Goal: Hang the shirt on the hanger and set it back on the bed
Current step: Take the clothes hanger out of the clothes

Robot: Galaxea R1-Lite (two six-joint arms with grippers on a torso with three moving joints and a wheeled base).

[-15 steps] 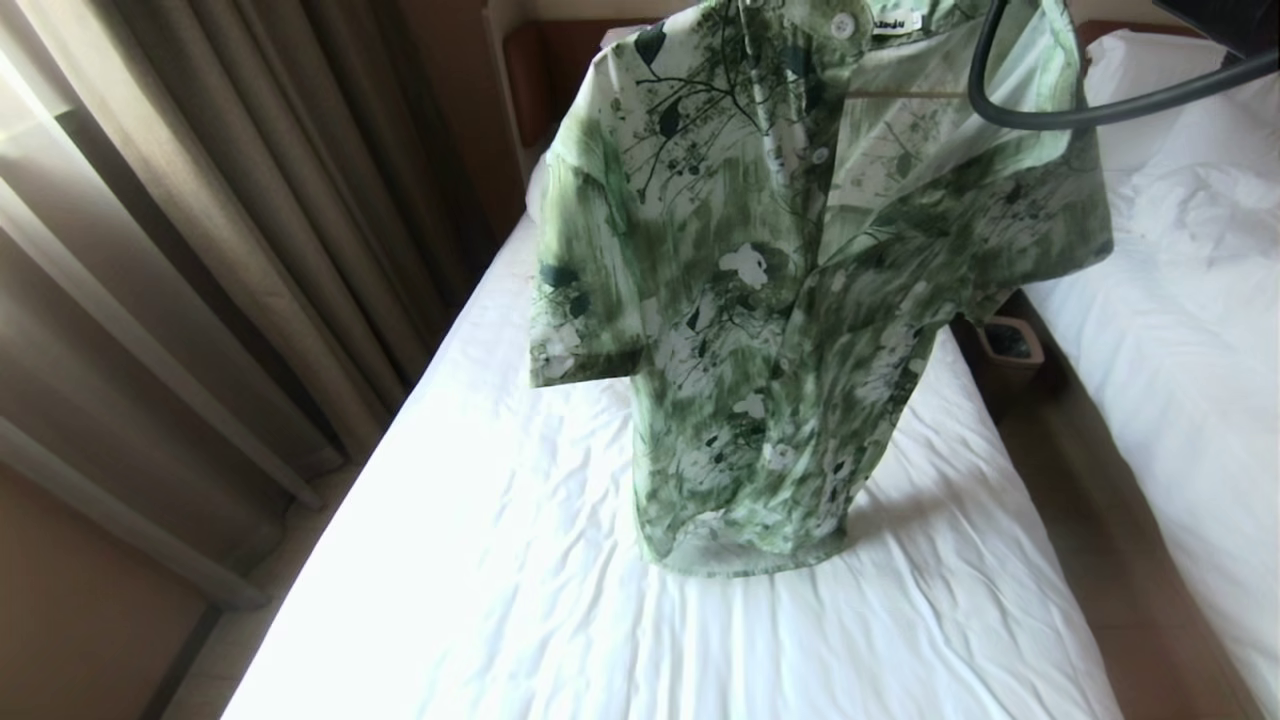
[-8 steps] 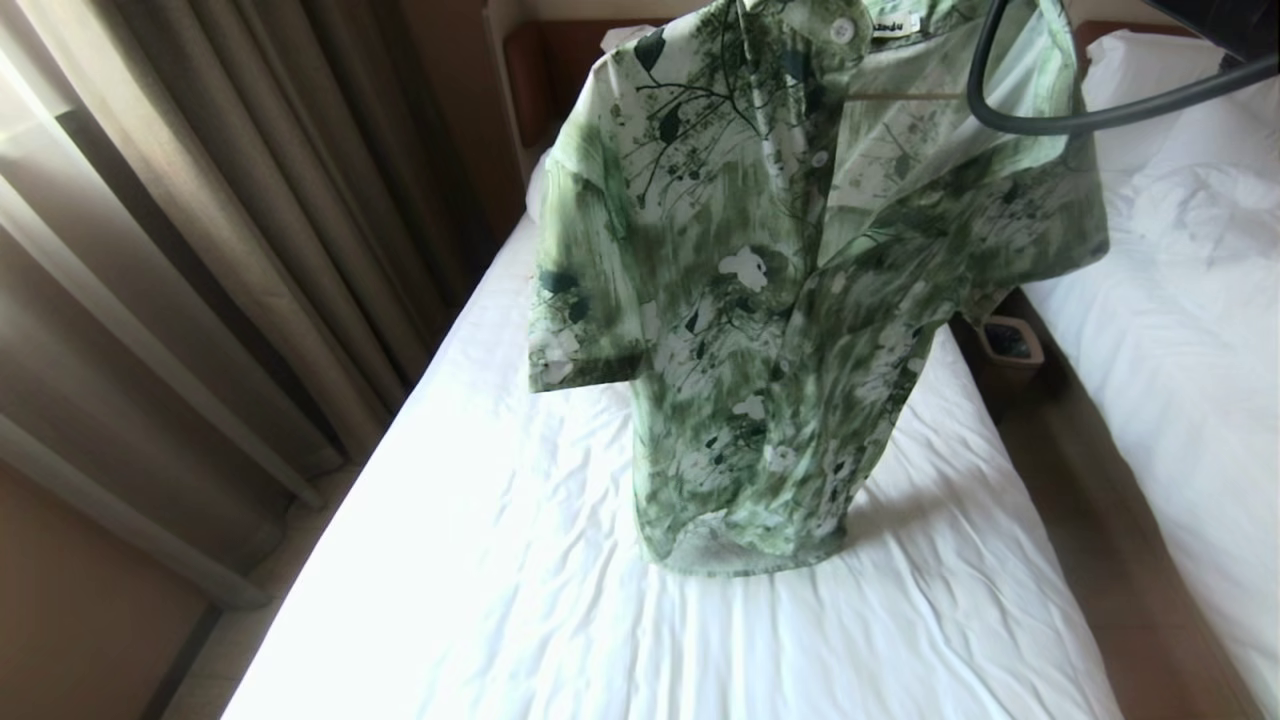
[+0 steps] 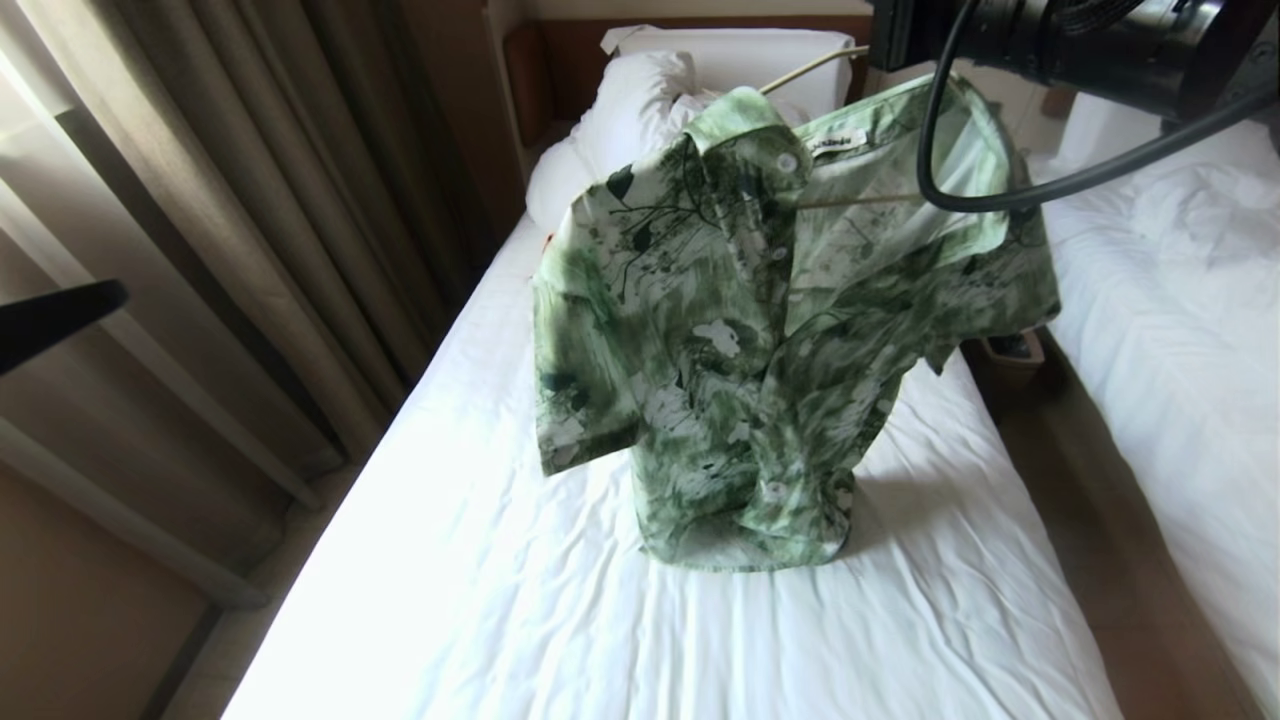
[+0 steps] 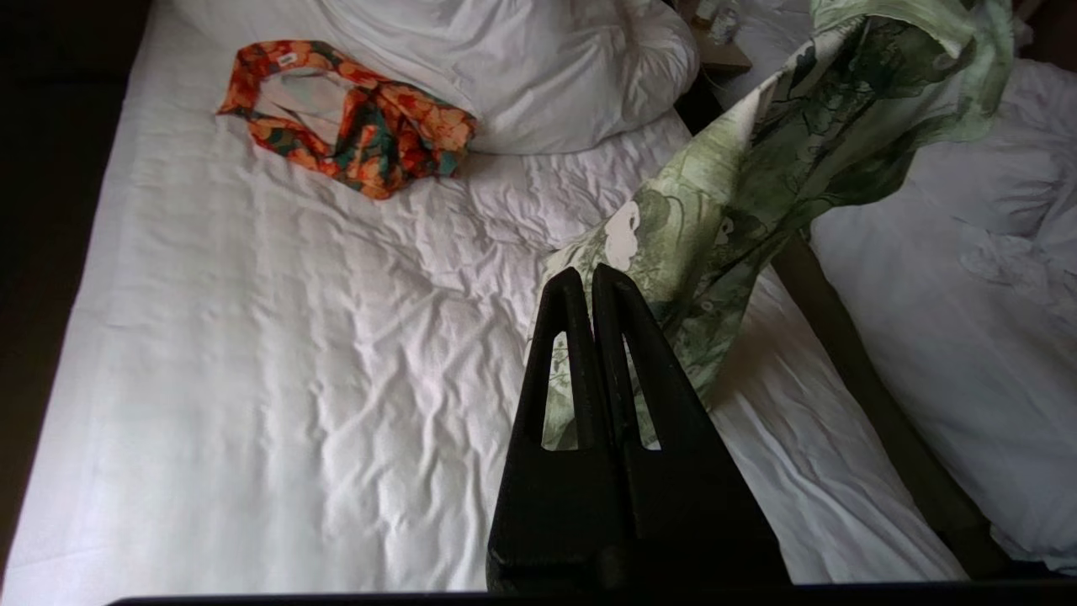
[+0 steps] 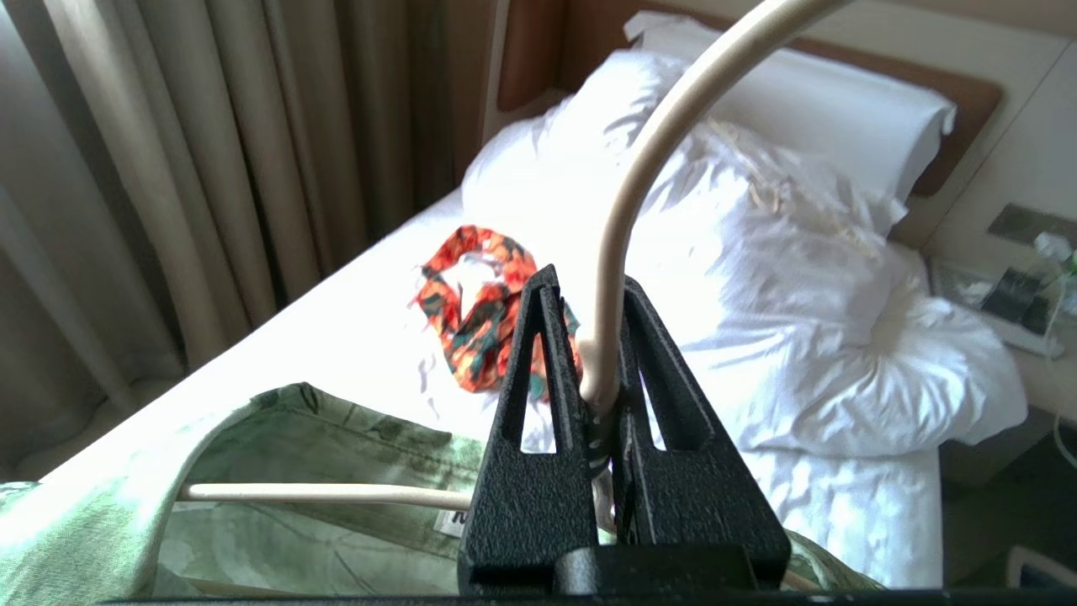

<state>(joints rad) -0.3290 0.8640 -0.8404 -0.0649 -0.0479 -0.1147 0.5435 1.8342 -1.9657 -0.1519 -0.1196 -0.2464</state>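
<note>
Now | right gripper point(image 5: 599, 337) clamps hanger point(image 5: 627, 194) | shirt point(image 3: 760, 330) hanging | left gripper point(image 4: 589, 282) closed, empty

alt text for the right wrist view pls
The right claw is shut on the hanger, whose bar runs through the green shirt below. Beyond lie the bed, an orange garment and a duvet.

Shirt point(image 3: 760, 330): light and dark green, white floral print. Hanger point(image 5: 639, 168): cream. Bed point(image 3: 560, 600): white sheets. Small garment point(image 4: 353, 118): orange, dark green.
</note>
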